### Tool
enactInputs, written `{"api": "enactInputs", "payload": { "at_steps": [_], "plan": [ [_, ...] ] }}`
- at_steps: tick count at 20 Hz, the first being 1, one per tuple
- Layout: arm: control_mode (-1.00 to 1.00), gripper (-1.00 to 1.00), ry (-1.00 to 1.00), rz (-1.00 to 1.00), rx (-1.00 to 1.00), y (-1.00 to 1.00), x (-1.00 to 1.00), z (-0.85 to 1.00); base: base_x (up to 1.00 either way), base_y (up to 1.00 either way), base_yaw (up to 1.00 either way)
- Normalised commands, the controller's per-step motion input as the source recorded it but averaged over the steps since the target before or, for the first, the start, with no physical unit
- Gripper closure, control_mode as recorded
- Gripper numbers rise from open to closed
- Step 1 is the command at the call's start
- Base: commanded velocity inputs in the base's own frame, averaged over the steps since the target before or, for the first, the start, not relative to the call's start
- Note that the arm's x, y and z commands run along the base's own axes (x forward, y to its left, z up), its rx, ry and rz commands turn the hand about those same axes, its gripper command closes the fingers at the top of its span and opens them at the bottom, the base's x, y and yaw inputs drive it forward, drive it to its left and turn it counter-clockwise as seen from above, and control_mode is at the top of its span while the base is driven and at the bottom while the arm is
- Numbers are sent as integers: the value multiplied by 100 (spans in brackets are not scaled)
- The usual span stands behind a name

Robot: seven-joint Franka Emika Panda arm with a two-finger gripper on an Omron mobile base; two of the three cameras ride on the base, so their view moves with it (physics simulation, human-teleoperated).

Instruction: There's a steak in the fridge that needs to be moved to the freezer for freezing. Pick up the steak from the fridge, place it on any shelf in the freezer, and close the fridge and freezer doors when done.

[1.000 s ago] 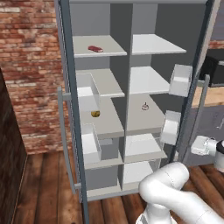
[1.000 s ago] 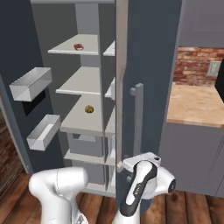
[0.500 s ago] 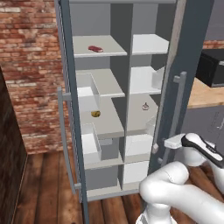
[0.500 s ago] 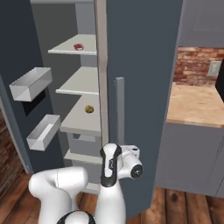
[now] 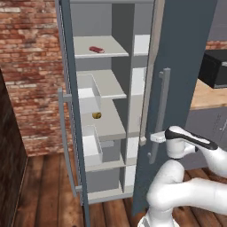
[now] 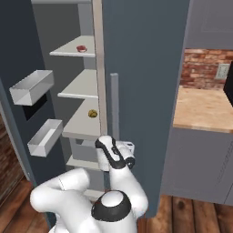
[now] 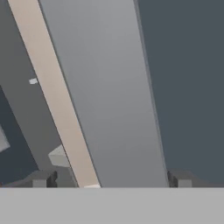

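Our claw (image 7: 111,181) is spread wide, its tips either side of the fridge door's grey handle (image 7: 109,96), gripping nothing. The steak (image 5: 96,49) lies on the freezer's top shelf (image 5: 111,48).

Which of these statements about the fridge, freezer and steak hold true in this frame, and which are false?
1. The steak lies on the top shelf of the freezer. True.
2. The fridge door is fully shut. False: it is partly closed, with a strip of fridge shelves showing past its edge.
3. The freezer door stands open. True.
4. The gripper is shut on the steak. False: the steak sits on the shelf, and the gripper straddles the grey bar handle of the fridge door.
5. A round golden-brown lump sits on a lower freezer shelf. True.
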Motion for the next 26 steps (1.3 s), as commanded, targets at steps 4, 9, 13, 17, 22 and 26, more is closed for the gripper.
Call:
{"api": "enactInputs", "payload": {
  "at_steps": [4, 9, 13, 17, 22, 26],
  "plan": [
    [-100, -100, -2, -4, 0, 52, 69, 0, 0, 0, 0],
    [-100, -100, 0, -6, -1, 49, 72, 0, 0, 0, 0],
    [-100, -100, 0, -6, 0, 36, 70, 0, 0, 0, 0],
    [-100, -100, 0, -6, 0, 25, 63, 0, 0, 0, 0],
    [-100, -100, 0, -4, 0, 11, 39, 10, 0, 0, 0],
    [-100, -100, -8, -1, 0, 0, -8, 57, 0, 0, 0]
  ]
}}
